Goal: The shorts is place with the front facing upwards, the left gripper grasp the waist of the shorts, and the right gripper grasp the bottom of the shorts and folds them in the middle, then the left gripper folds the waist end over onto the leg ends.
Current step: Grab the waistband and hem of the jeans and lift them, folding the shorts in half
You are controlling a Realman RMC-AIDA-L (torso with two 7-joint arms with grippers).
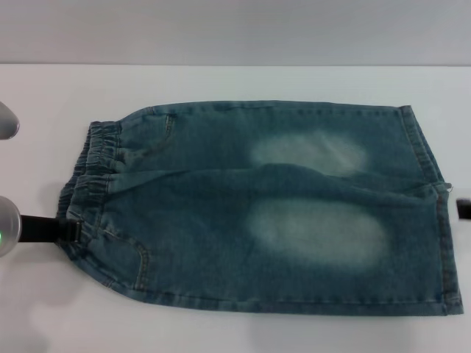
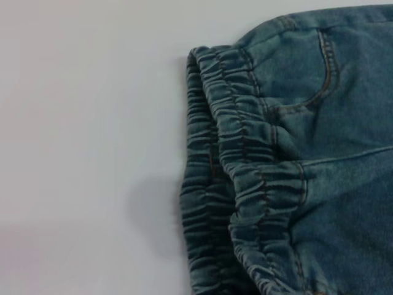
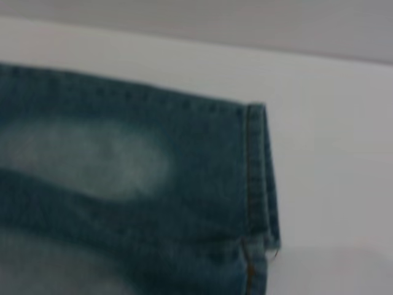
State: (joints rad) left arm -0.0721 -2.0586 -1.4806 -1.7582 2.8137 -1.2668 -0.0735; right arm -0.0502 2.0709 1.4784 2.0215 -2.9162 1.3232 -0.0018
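Currently, shorts (image 1: 265, 213): flat on white table (image 1: 235, 81), long axis left-right across the head view.
Waist of the shorts (image 1: 92, 184): left edge.
Left gripper (image 1: 70, 229): touching waist; finger opening cannot be told.
Right gripper (image 1: 464, 209): right edge, just beside bottom of the shorts (image 1: 441, 213); opening cannot be told.

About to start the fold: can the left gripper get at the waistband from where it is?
Probably yes. The left gripper already sits at the gathered waistband at the edge of the shorts, with only bare table around it. Nothing blocks that side.
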